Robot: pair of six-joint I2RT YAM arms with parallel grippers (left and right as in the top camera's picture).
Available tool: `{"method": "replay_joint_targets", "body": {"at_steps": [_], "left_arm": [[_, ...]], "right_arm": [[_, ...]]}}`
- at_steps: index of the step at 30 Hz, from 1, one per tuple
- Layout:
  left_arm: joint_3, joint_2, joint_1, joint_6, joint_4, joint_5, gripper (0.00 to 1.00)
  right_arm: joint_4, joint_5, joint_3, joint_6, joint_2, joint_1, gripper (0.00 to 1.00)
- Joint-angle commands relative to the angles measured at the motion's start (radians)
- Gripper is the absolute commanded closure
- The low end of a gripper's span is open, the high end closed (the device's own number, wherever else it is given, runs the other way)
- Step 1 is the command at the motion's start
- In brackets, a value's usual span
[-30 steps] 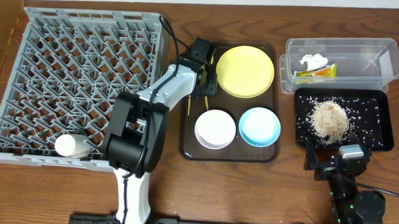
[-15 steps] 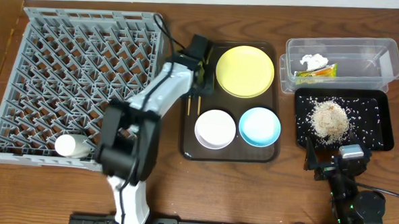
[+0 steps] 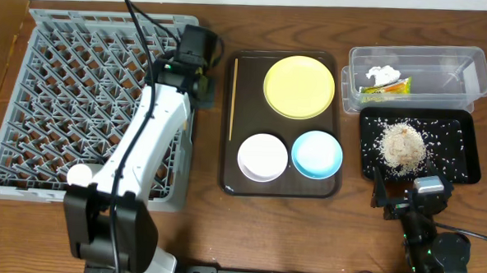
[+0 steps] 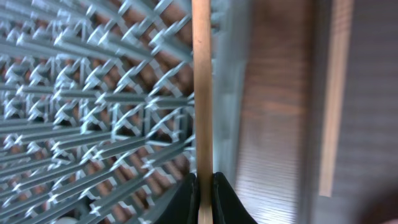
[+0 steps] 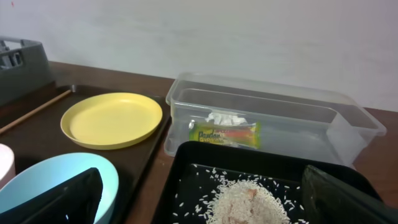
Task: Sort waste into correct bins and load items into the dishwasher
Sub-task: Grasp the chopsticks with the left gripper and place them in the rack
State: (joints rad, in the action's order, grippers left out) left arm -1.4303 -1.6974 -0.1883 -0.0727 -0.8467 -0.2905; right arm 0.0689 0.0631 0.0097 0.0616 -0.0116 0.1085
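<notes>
My left gripper [image 3: 201, 84] hangs over the right edge of the grey dish rack [image 3: 88, 105], shut on a wooden chopstick [image 4: 201, 93], its jaws [image 4: 201, 186] low in the left wrist view. The second chopstick [image 3: 233, 99] lies on the brown tray and also shows in the left wrist view [image 4: 334, 93]. The yellow plate [image 3: 299, 87], white bowl [image 3: 262, 156] and blue bowl [image 3: 317, 153] sit on that tray. The clear tub [image 3: 469, 68] holds the tissue [image 3: 383, 75] and wrapper [image 3: 386, 87]. The black tray [image 3: 462, 125] holds rice scraps [image 3: 402, 144]. My right gripper [image 3: 410, 197] is open and empty.
The dark brown serving tray [image 3: 225, 173] lies between the rack and the bins. A white cup [image 3: 87, 177] lies at the middle of the rack's near edge. The right wrist view shows the plate [image 5: 112, 119], the blue bowl [image 5: 56, 180] and the tub [image 5: 348, 121].
My left gripper has moved left from the brown tray to the rack's right edge, carrying one chopstick. The other chopstick stays on the tray. The right arm has not moved.
</notes>
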Motion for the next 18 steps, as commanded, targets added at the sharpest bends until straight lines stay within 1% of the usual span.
{"method": "replay_joint_targets", "body": {"at_steps": [1, 4, 6, 8, 10, 11, 12, 14, 15, 18], "left_arm": [[0.017, -0.033, 0.051, 0.038, 0.005, -0.033, 0.92], [0.017, -0.045, 0.074, 0.043, 0.015, -0.016, 0.92], [0.017, -0.056, 0.080, 0.094, 0.017, 0.017, 0.92], [0.017, -0.072, 0.080, 0.145, 0.014, 0.019, 0.86], [0.017, -0.079, 0.080, 0.155, 0.014, 0.013, 0.83], [0.016, -0.079, 0.080, 0.154, 0.015, 0.013, 0.78], [0.012, -0.071, 0.079, 0.141, 0.014, 0.014, 0.69], [0.001, -0.055, 0.068, 0.110, 0.011, 0.030, 0.62], [-0.005, -0.044, 0.061, 0.101, 0.010, 0.058, 0.57], [-0.012, -0.013, 0.027, 0.098, 0.027, 0.243, 0.56]], "right_arm": [[-0.001, 0.000, -0.004, -0.012, 0.006, -0.003, 0.01], [-0.001, 0.000, -0.004, -0.012, 0.006, -0.003, 0.01], [-0.001, 0.000, -0.004, -0.012, 0.006, -0.003, 0.01], [-0.001, 0.000, -0.004, -0.012, 0.006, -0.003, 0.01], [-0.001, 0.000, -0.004, -0.012, 0.006, -0.003, 0.01], [-0.001, 0.000, -0.004, -0.012, 0.006, -0.003, 0.01], [-0.001, 0.000, -0.004, -0.012, 0.006, -0.003, 0.01], [-0.001, 0.000, -0.004, -0.012, 0.006, -0.003, 0.01], [-0.001, 0.000, -0.004, -0.012, 0.006, -0.003, 0.01], [-0.001, 0.000, -0.004, -0.012, 0.006, -0.003, 0.01]]}}
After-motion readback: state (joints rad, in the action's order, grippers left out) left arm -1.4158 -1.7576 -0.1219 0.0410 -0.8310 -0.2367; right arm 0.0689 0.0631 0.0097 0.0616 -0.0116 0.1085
